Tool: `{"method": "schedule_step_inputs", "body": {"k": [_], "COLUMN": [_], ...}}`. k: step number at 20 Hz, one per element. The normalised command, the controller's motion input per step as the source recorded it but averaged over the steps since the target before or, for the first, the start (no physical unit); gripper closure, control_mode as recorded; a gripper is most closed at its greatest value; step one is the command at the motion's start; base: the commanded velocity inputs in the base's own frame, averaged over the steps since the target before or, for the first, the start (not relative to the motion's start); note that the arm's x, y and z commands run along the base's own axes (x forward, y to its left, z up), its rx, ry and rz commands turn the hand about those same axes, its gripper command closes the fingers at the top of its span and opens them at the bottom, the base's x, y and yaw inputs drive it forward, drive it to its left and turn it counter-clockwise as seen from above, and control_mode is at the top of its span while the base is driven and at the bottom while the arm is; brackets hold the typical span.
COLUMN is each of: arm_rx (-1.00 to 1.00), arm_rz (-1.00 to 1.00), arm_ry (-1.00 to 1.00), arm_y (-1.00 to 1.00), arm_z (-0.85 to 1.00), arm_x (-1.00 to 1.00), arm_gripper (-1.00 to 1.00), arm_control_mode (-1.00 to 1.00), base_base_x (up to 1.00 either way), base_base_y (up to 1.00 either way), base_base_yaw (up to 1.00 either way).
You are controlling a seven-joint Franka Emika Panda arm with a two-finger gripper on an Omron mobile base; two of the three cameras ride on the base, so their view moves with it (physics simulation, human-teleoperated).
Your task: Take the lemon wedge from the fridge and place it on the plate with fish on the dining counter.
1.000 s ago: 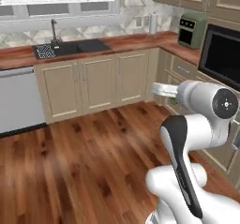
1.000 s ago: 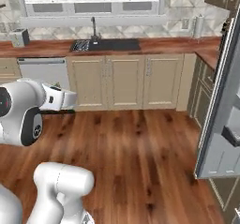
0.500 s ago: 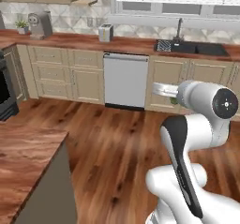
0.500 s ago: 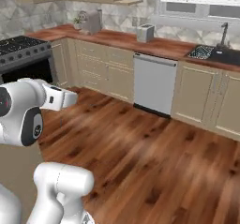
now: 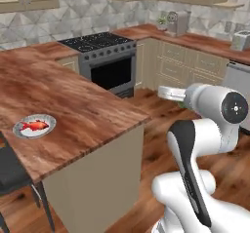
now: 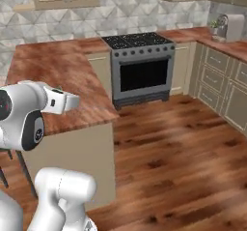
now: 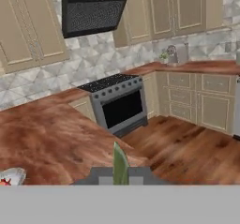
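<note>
A: Pale green lemon wedge (image 7: 120, 164): where?
B: Pinched upright in the gripper (image 7: 120, 177), jaws clamped on it for carrying
A: Target?
B: White plate with red fish (image 5: 34, 126) on the reddish-brown wood dining counter (image 5: 83, 105), well apart

A dark stool (image 5: 14, 178) is cut off by the left edge of the left base view. In the hand view, the plate (image 7: 11, 176) sits at the lower left, cropped by the frame edge, and only a thin pale green sliver of the lemon wedge (image 7: 119, 164) shows, bottom centre.

Dining counter (image 5: 73, 105) (bearing fish plate (image 5: 34, 126))
</note>
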Motion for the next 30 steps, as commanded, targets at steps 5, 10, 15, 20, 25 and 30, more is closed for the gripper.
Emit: {"method": "schedule_step_inputs", "body": {"k": [5, 10, 15, 20, 25, 30], "arm_rx": [0.00, 0.00, 0.00, 0.00, 0.00, 0.00], "arm_rz": [0.00, 0.00, 0.00, 0.00, 0.00, 0.00], "arm_ry": [0.00, 0.00, 0.00, 0.00, 0.00, 0.00], "arm_y": [0.00, 0.00, 0.00, 0.00, 0.00, 0.00], "arm_z": [0.00, 0.00, 0.00, 0.00, 0.00, 0.00], "arm_x": [0.00, 0.00, 0.00, 0.00, 0.00, 0.00], "arm_gripper": [1.00, 1.00, 1.00, 1.00, 1.00, 1.00], "arm_control_mode": [1.00, 1.00, 1.00, 1.00, 1.00, 1.00], "base_base_x": [0.00, 0.09, 0.55, 0.89, 0.41, 0.03], "base_base_y": [0.05, 0.05, -0.06, -0.06, 0.25, 0.08], "base_base_yaw": [0.96, 0.89, 0.34, 0.00, -0.28, -0.09]}}
